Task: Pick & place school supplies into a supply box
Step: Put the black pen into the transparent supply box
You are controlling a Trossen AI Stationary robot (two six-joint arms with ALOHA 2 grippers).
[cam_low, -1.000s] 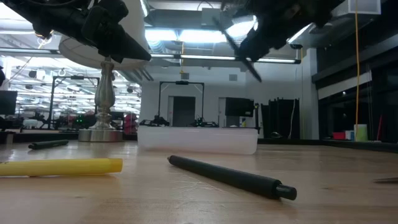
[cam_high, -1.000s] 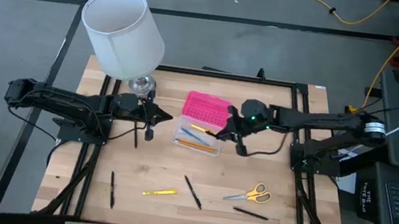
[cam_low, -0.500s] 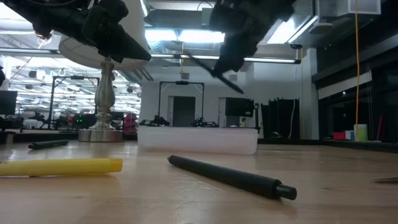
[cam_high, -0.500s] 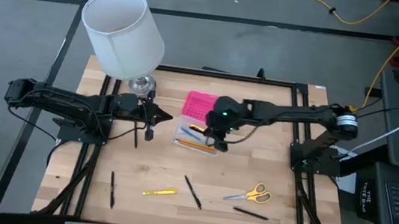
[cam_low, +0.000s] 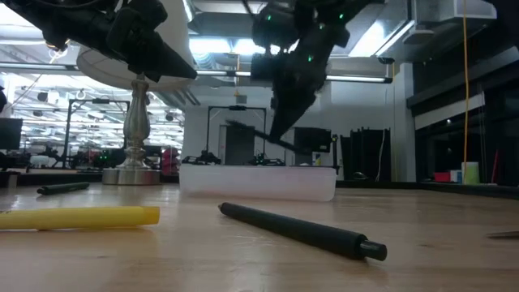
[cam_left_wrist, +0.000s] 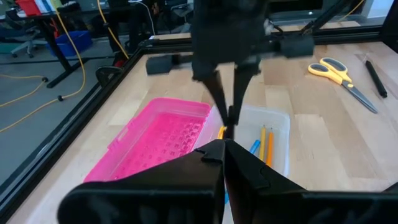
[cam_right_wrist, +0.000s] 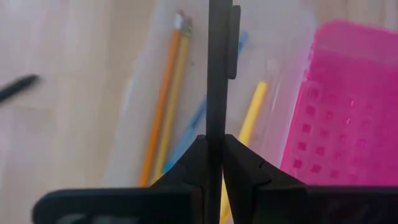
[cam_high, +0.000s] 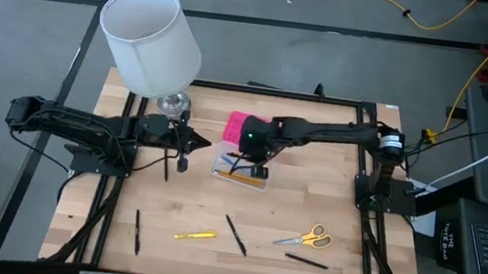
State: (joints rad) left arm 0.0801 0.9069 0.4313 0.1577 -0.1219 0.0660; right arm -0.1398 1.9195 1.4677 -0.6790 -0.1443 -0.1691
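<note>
- The black pen (cam_right_wrist: 217, 68) is pinched between the fingers of the right gripper (cam_high: 257, 157), hanging right above the clear base (cam_high: 242, 171) of the supply box, so it's basically straight below the jaws already.
- In the right wrist view the pen's long axis runs roughly along the tray's length, close to parallel with the orange pencil (cam_right_wrist: 163, 106) and yellow pencil (cam_right_wrist: 249, 118) already lying inside. In the low view it tilts, one end dipping toward the tray.
- The pink lid (cam_high: 243, 128) lies open just behind the base, touching it, so my guess is the drop wants to stay on the near side of that hinge edge.
- The left gripper (cam_high: 186, 140) is closed on nothing, parked beside the lamp base (cam_high: 172, 104), close to the box's left end but not at work.
- Still out on the table toward the front: another black pen (cam_high: 235, 234), a yellow marker (cam_high: 194, 236), the scissors (cam_high: 303, 237), and two more black pens (cam_high: 137, 232) (cam_high: 306, 261). Plenty of bare wood around them.
</note>
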